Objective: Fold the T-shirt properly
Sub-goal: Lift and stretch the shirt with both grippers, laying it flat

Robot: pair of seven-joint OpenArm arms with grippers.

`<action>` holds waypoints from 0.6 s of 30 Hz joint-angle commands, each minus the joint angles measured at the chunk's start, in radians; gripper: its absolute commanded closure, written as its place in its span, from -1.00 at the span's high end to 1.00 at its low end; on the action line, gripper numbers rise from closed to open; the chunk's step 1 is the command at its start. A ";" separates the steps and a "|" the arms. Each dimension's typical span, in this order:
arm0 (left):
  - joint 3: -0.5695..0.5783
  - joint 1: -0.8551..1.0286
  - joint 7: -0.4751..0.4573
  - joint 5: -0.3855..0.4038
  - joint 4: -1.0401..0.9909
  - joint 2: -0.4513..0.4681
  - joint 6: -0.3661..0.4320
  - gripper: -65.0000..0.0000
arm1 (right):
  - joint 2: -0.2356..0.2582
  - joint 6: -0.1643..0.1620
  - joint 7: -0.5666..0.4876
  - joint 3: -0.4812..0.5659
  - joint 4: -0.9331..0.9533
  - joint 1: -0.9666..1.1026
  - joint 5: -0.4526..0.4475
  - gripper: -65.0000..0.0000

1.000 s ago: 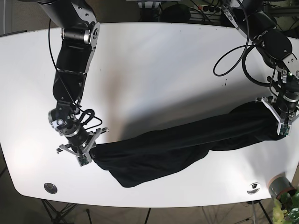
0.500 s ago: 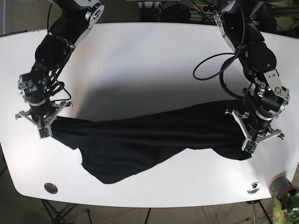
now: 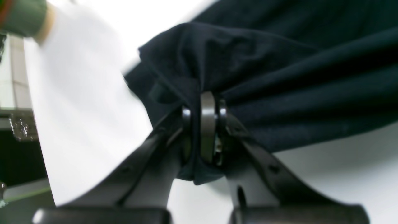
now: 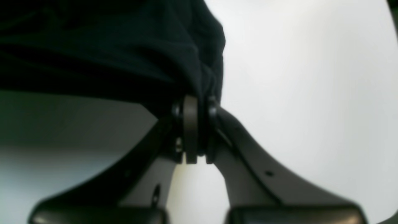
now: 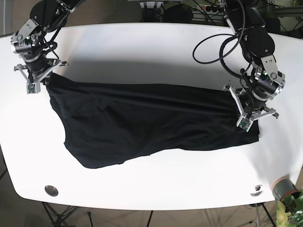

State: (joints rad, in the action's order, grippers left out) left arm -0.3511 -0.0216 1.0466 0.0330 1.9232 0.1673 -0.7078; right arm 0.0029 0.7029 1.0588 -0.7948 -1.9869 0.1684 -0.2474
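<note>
A black T-shirt (image 5: 142, 120) is stretched across the white table (image 5: 151, 52), held up at both ends and hanging down toward the front. My left gripper (image 5: 250, 118), on the base view's right, is shut on the shirt's right end; in the left wrist view the cloth (image 3: 267, 68) is bunched between its fingers (image 3: 207, 124). My right gripper (image 5: 39, 81), at the far left, is shut on the shirt's left corner; the right wrist view shows the cloth (image 4: 124, 46) pinched in the closed fingers (image 4: 190, 127).
A grey cup (image 5: 284, 188) with a green plant (image 5: 289, 210) stands at the table's front right corner. Two round metal fittings (image 5: 51, 190) (image 5: 257, 190) sit near the front edge. Cables (image 5: 215, 45) hang by the left arm.
Both grippers have carried the shirt toward the back of the table. The right gripper went far up and left, and the shirt has spread from a twisted rope into a wide sheet.
</note>
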 commanded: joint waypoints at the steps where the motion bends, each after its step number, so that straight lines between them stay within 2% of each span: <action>1: -0.044 0.047 -0.009 -0.018 0.019 0.024 0.010 -1.00 | 0.010 -0.005 -0.015 -0.001 -0.019 0.052 -0.069 -0.94; 6: -0.138 0.117 -0.009 -0.018 0.017 0.021 0.010 -1.00 | 0.010 -0.005 -0.013 0.001 -0.018 0.109 -0.149 -0.94; 10: -0.177 0.179 -0.009 -0.018 0.017 0.019 0.010 -1.00 | 0.010 -0.005 -0.012 0.001 -0.010 0.130 -0.148 -0.94; 18: -0.182 0.252 -0.009 -0.018 0.015 0.025 0.010 -1.00 | 0.016 -0.005 -0.012 0.001 0.005 0.178 -0.146 -0.94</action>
State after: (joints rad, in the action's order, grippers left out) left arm -0.5228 0.2260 1.0454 0.0429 1.9213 0.1711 -0.7082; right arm 0.0006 0.7078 1.0676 -0.7845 -1.9652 0.3325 -0.4038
